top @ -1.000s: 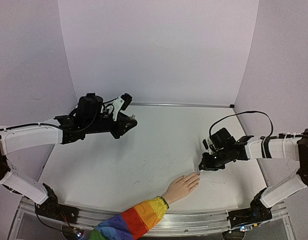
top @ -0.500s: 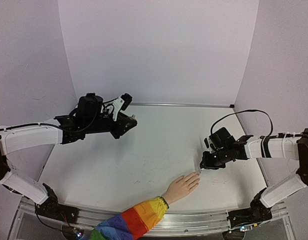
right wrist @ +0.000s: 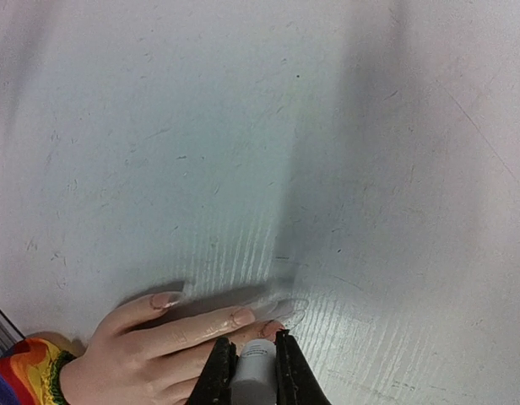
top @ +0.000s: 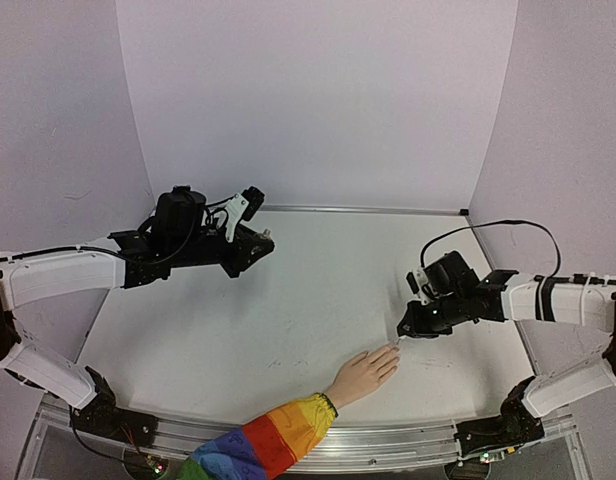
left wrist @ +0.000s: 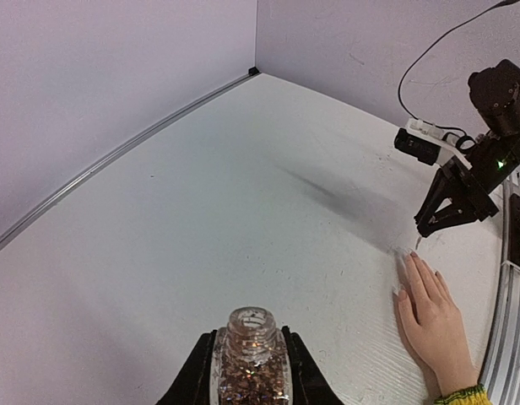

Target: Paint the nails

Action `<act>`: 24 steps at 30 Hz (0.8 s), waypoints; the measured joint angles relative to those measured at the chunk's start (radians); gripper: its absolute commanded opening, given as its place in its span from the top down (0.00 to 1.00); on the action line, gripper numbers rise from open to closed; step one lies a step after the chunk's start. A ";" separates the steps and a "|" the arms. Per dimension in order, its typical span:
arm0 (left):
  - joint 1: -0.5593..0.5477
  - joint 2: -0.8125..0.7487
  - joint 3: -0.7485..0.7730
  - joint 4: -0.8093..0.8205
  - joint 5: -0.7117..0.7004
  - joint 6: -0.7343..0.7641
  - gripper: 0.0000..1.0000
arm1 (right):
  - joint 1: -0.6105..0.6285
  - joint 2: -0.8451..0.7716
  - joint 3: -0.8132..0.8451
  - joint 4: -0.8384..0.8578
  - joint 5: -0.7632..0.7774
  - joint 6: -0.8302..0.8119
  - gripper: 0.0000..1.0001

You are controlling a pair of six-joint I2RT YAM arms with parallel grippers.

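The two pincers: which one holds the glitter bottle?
The left pincer grips the open glitter bottle; the right pincer pinches a white stick beside the hand.

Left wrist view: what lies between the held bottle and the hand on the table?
Nothing: in the left wrist view only bare tabletop separates the bottle from the hand.

nails (right wrist: 241, 317): 2 show well in the right wrist view. The rest hide behind the right gripper (right wrist: 253, 348) or run off the bottom edge. From above they are too small to see.
white thing (right wrist: 255, 375): held in that gripper, cut off at the bottom. Cannot tell what it is.
bottle (left wrist: 248, 359): bottom cut off.
sleeve (top: 263, 445): runs off the bottom edge.
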 measured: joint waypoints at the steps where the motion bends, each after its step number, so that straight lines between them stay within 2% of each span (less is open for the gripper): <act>1: 0.000 0.000 0.000 0.000 0.000 -0.001 1.00 | 0.003 0.003 0.000 -0.001 -0.001 -0.002 1.00; 24: 0.000 -0.009 0.000 0.000 0.000 -0.003 1.00 | 0.007 0.069 0.000 0.004 0.000 -0.014 1.00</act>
